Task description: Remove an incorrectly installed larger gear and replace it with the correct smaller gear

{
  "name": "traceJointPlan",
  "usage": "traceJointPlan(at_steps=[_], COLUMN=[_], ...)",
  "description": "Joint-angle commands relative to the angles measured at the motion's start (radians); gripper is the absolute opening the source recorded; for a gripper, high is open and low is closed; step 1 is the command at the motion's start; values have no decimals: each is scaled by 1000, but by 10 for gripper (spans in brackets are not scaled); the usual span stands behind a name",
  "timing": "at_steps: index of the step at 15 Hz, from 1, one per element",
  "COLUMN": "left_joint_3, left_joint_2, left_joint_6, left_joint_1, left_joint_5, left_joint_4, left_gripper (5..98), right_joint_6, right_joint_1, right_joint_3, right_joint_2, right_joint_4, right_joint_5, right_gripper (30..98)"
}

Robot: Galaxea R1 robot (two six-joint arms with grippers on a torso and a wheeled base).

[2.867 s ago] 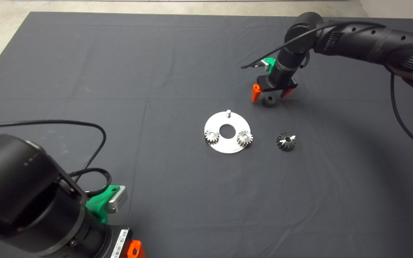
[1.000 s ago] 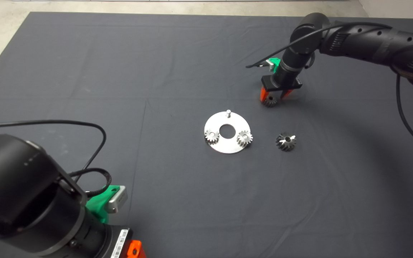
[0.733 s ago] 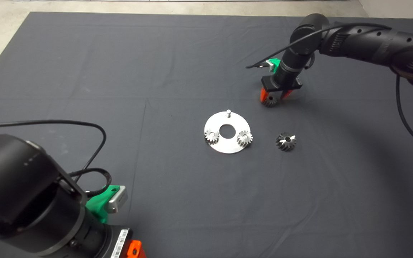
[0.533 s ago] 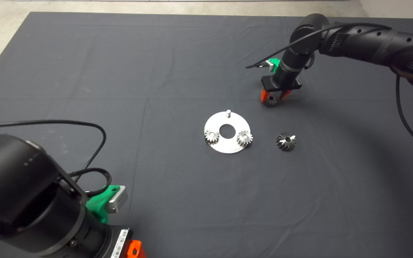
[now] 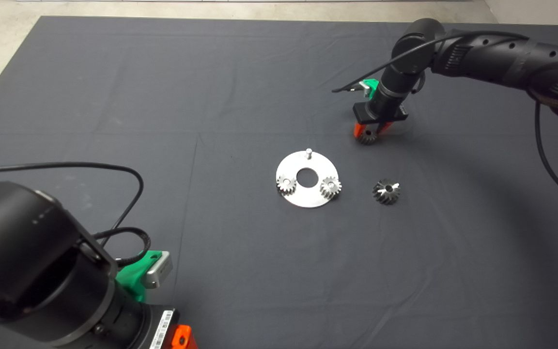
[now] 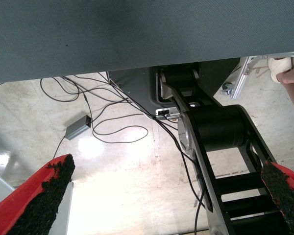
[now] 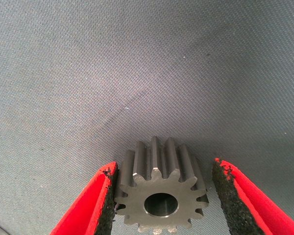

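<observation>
The smaller gear (image 5: 367, 137) lies flat on the mat behind and to the right of the round steel plate (image 5: 308, 199). My right gripper (image 5: 370, 132) is down over it, still open, its jaws narrowly around it. In the right wrist view the smaller gear (image 7: 161, 196) touches one black pad (image 7: 110, 196), and a thin gap separates it from the other pad (image 7: 228, 196). The larger gear (image 5: 386, 191), with bright star cuts on top, sits on the mat right of the plate. My left gripper (image 5: 180, 338) is parked at the lower left, open.
Two small gears (image 5: 286, 183) (image 5: 330, 186) sit on the plate, and a bare pin (image 5: 309, 152) stands at its far edge. The left wrist view shows the mat's edge, floor cables, the robot's base (image 6: 215, 132) and a person's foot (image 6: 289, 76).
The right gripper came down over the smaller gear and narrowed its jaws from wide open; the gear slid slightly to the right. The left arm has not moved.
</observation>
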Motion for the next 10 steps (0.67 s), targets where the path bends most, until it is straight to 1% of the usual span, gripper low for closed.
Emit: traceJointPlan(at_steps=[1, 10], left_joint_3=[12, 12], left_joint_2=[0, 0], left_joint_6=[-3, -3], left_joint_1=[-5, -5], left_joint_5=[-2, -3], left_joint_4=[-19, -19], left_gripper=[981, 981], right_joint_6=[8, 11], right_joint_1=[22, 22], right_joint_3=[6, 7], right_joint_2=[0, 4], right_joint_4=[-18, 2], right_joint_5=[-14, -20], right_gripper=[509, 509])
